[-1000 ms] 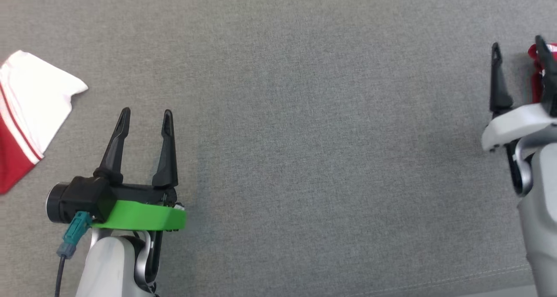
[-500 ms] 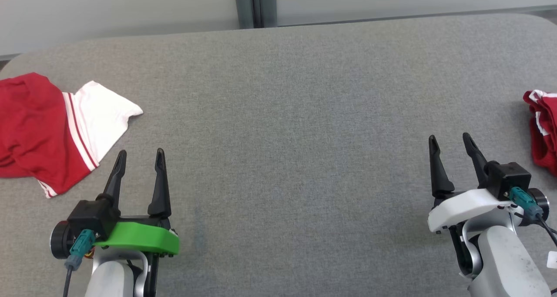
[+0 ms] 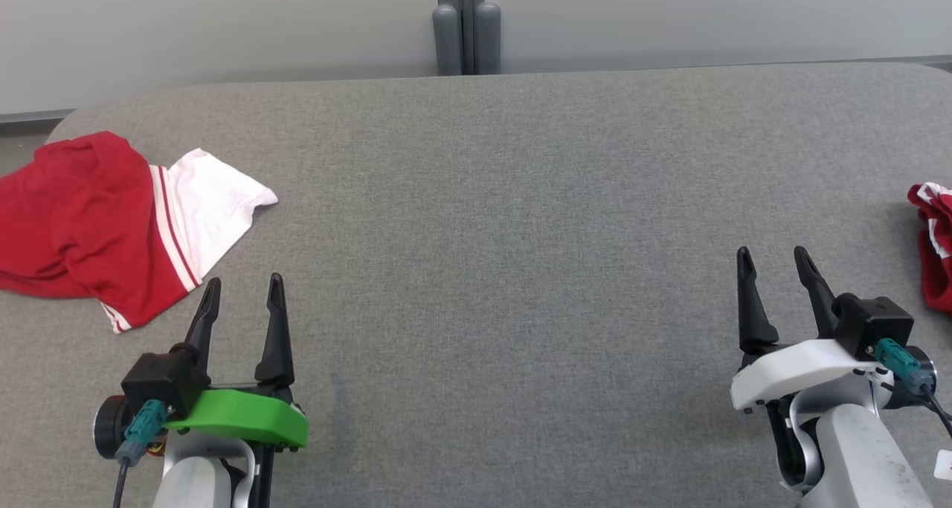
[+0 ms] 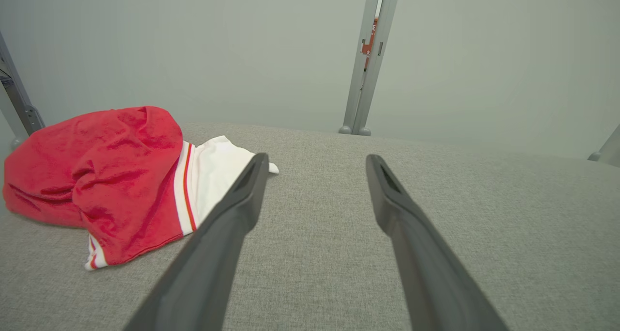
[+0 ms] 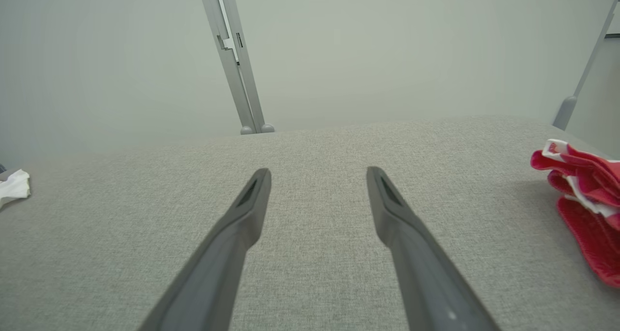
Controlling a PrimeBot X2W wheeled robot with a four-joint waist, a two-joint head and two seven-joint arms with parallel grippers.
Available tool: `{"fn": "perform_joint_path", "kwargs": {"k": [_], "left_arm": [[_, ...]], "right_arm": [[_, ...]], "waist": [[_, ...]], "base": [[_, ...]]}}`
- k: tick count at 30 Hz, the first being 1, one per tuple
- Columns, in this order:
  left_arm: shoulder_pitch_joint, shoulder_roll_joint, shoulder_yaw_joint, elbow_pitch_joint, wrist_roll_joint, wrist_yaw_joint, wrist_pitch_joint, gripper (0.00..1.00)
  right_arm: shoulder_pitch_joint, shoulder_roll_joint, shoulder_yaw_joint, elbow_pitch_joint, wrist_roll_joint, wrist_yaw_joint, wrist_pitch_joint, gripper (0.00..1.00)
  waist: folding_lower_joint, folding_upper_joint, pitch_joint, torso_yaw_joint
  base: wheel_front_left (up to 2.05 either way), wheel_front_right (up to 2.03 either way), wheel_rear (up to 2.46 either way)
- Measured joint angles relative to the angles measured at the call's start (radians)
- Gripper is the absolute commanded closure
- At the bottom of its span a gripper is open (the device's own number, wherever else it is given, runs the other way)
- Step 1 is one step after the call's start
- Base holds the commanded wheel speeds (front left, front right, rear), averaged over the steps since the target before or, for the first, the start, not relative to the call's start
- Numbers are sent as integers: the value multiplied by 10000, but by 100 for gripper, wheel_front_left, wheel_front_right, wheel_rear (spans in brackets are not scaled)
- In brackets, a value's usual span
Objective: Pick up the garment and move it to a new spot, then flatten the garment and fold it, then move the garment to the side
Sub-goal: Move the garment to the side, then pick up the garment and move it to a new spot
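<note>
Holding left gripper and right gripper spread wide, empty, above grey table, probably readying a pick; lying crumpled at table's left, near left fingertips, red-and-white garment; lying at right edge, second red garment.

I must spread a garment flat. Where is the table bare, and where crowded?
The wide middle of the grey table, between the left tool and the right tool and up to the far edge, is bare. Crowded: the left end under the red-and-white garment, and the right edge by the red bundle.
</note>
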Motion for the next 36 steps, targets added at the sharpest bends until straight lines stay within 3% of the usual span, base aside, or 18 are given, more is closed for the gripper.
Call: {"fn": "perform_joint_path", "kwargs": {"k": [18,27,36], "left_arm": [[-6,-4,-228,-336,-81,61,0,0],[71,-8,-318,-393,-205,207,0,0],[259,-10,-159,-362,-244,291,0,0]], "right_arm": [[231,96,-155,-171,-303,0,0,0],[398,56,-224,-268,-441,0,0,0],[392,25,-38,-251,-527,0,0,0]], "waist": [[0,0,-66,193],[0,0,-138,1174],[0,0,-250,2582]], "base": [[0,0,0],[0,0,0],[0,0,0]]}}
